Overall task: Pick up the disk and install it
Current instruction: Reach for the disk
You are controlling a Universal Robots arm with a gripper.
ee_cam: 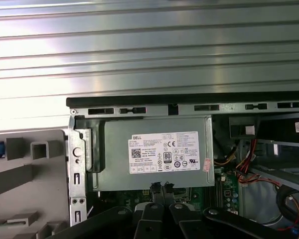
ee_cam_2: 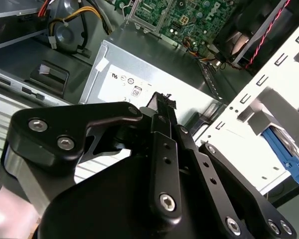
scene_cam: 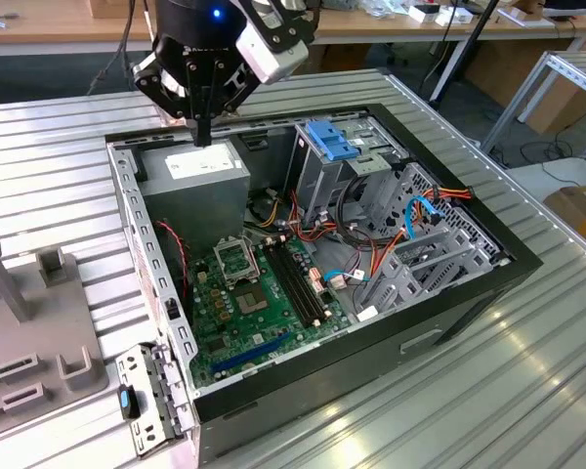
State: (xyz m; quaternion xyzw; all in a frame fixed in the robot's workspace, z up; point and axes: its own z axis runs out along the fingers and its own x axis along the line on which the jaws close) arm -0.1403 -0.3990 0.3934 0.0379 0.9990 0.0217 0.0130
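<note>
The disk (ee_cam_2: 285, 155) sits well away from your gripper (scene_cam: 203, 137), which is clenched empty close over the power supply (scene_cam: 200, 176) inside the case (scene_cam: 449, 322). Beyond the case wall (ee_cam_2: 249, 107), it shows blue-railed on the grey fixture (scene_cam: 39, 342).

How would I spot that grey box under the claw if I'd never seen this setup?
Find the open black computer case lying on the ribbed metal table. In its corner nearest the claw sits the power-supply box: a plain grey metal block with one white printed label on top, unlike the green circuit board beside it.
</note>
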